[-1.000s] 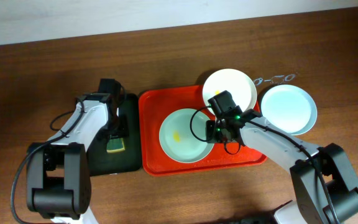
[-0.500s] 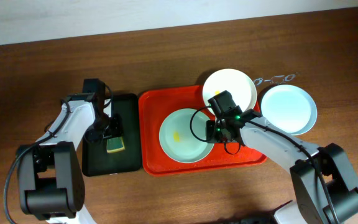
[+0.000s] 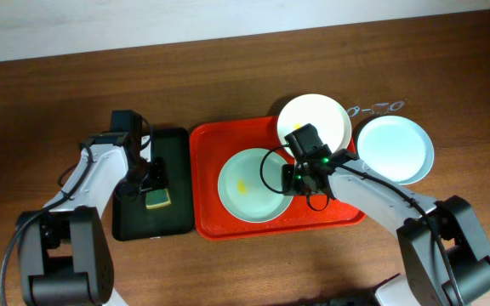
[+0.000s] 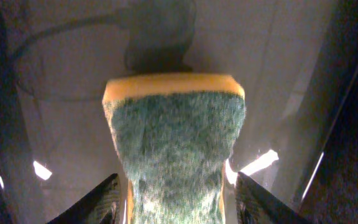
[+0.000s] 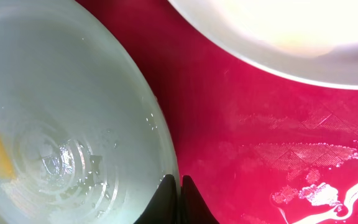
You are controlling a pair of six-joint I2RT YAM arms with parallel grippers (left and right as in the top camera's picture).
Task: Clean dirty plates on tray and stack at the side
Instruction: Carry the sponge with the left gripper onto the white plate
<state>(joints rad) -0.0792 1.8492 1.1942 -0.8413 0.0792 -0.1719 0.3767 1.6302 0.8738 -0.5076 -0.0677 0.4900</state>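
left pincer closing on sponge, just left of red tray. green plate held inside tray, rim pinched by right pincer. smear to be reached rightward over tray's left rim.

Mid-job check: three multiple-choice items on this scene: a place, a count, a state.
1. The pale blue plate lies where, relative to the red tray? A inside it; B left of it; C right of it, on the table.
2. How many plates show? A three; B two; C four.
3. The right gripper is: A wide open; B shut; C half open.
Answers: C, it rests on bare wood. A: it, the white plate, the pale green plate. B, its fingers meet by that plate's rim.
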